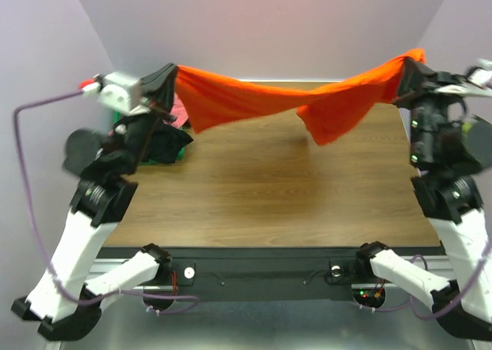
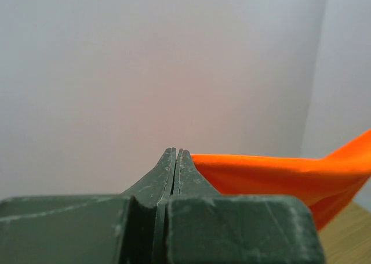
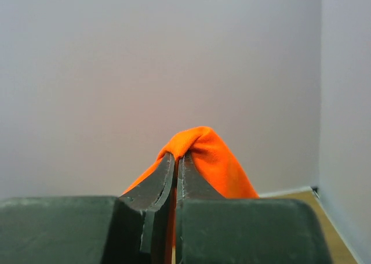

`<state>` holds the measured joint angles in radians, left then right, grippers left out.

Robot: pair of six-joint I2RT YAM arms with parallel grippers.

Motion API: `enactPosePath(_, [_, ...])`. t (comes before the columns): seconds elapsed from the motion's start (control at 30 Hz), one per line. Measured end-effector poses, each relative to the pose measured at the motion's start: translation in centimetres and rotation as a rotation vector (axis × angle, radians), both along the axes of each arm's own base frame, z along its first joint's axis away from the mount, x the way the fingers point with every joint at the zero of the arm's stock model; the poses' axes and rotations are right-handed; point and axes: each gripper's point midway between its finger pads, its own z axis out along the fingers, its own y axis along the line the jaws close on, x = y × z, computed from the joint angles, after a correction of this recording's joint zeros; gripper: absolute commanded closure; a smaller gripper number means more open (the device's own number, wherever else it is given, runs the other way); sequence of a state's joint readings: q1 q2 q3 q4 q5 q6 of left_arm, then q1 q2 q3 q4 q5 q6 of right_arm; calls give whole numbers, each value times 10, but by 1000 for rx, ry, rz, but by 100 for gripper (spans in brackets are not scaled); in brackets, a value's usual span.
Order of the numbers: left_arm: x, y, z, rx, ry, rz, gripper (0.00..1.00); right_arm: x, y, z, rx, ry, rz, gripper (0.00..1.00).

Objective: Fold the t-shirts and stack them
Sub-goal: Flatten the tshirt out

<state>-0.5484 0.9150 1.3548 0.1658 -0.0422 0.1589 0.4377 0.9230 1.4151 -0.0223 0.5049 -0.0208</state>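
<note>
Your left gripper (image 1: 172, 79) and right gripper (image 1: 404, 71) each pinch tight on one end of the bright orange cloth t-shirt (image 1: 254, 96). It hangs stretched and sagging in the air above the brown wooden table (image 1: 254, 188). A heap of dark and pink cloth (image 1: 171, 141) lies at the table's far left edge.

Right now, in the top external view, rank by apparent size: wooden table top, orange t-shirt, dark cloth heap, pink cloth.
1. wooden table top
2. orange t-shirt, lifted toward the camera, so it may look larger
3. dark cloth heap
4. pink cloth, mostly hidden
</note>
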Motion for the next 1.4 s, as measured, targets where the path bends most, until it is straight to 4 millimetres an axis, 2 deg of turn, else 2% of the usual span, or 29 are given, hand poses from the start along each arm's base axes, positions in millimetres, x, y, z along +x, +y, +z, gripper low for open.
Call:
enactPosePath(0.13, [-48,13,25,-33,-94,-71,100,-46,-1,41,-2,-110,104,99])
enactPosePath(0.27, [-92,27,54,-67,-192,-131,100,-81,-4,70,-8,-185,164,99])
enactPosePath(0.37, [-101,28,60,-70,-215,-152,100,-90,-6,80,-9,-208,177,99])
enactPosePath(0.47, [-93,22,55,-58,-192,-159,100,-82,-3,77,-16,-189,171,99])
enactPosePath(0.5, [-85,18,51,-52,-175,-154,100,-80,-3,76,-14,-184,166,99])
enactPosePath(0.53, [-77,14,46,-47,-157,-149,100,-70,0,67,-21,-157,160,99])
enactPosePath(0.63, [-36,0,17,-20,-62,-104,100,-25,11,26,-47,-41,114,99])
enactPosePath(0.73, [28,-19,-39,35,97,-14,100,26,23,-28,-80,86,56,99])
enactPosePath(0.83, [100,-33,-103,114,261,48,100,96,43,-99,-147,258,-2,99])
enactPosePath(0.87, [127,-31,-125,131,318,74,94,126,51,-128,-171,321,-18,81])
enactPosePath(0.9, [156,-28,-151,146,384,102,73,153,53,-154,-185,373,-30,58])
enactPosePath(0.93, [192,-20,-185,152,469,144,48,176,57,-180,-194,424,-32,41])
enactPosePath(0.97, [208,-16,-203,154,519,160,23,206,56,-217,-199,501,-39,11])
enactPosePath(1.0, [242,-6,-240,157,611,201,2,224,53,-236,-201,538,-50,5])
enactPosePath(1.03, [268,1,-264,148,672,230,1,244,48,-262,-195,587,-65,1])
enactPosePath(1.07, [295,9,-299,146,745,261,1,261,41,-296,-204,652,-80,0])
enactPosePath(1.1, [310,18,-328,142,801,292,1,267,33,-317,-206,695,-93,0])
enactPosePath(1.13, [314,25,-353,142,850,312,1,269,26,-337,-208,745,-107,0])
enactPosePath(1.2, [307,28,-386,146,921,320,1,268,18,-350,-202,780,-118,0])
enactPosePath(1.23, [300,27,-395,146,947,316,1,267,17,-349,-196,777,-120,0])
enactPosePath(1.3, [295,19,-389,130,930,296,1,268,17,-336,-179,742,-117,0])
enactPosePath(1.37, [291,10,-371,106,882,270,1,268,20,-323,-164,706,-112,0])
enactPosePath(1.4, [288,5,-353,85,840,252,1,269,20,-318,-153,685,-112,0])
